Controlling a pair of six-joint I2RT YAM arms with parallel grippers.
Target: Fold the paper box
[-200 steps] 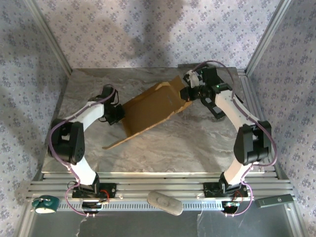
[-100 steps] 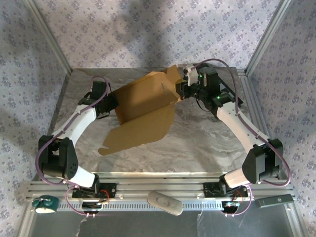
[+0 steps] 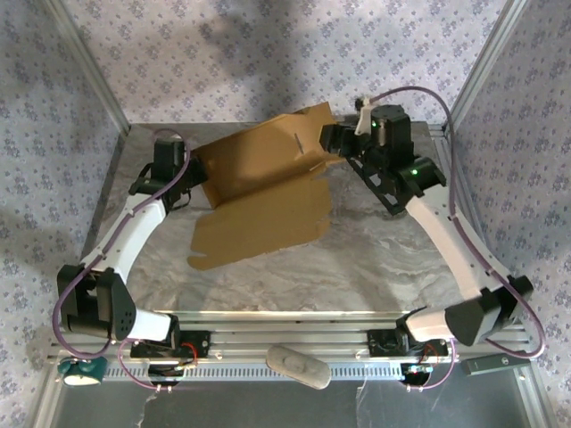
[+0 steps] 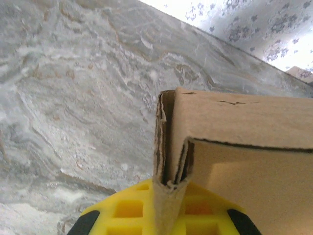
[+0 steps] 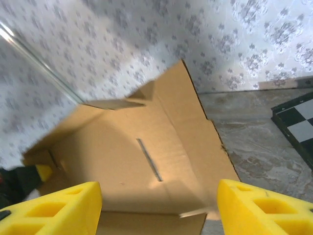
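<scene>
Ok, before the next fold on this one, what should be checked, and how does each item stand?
1. Left gripper clamped on the paper box corner: ok.
2. Right gripper gripping the box: not ok, its fingers are spread apart.
3. Rear panel raised: ok.
4. Front panel flat on the table: ok.
5. Slot in the raised panel unobstructed: ok.
6. Side flaps tucked in: cannot tell.

On table [image 3: 384, 259], paper box [image 3: 264, 214] (half upright)
</scene>
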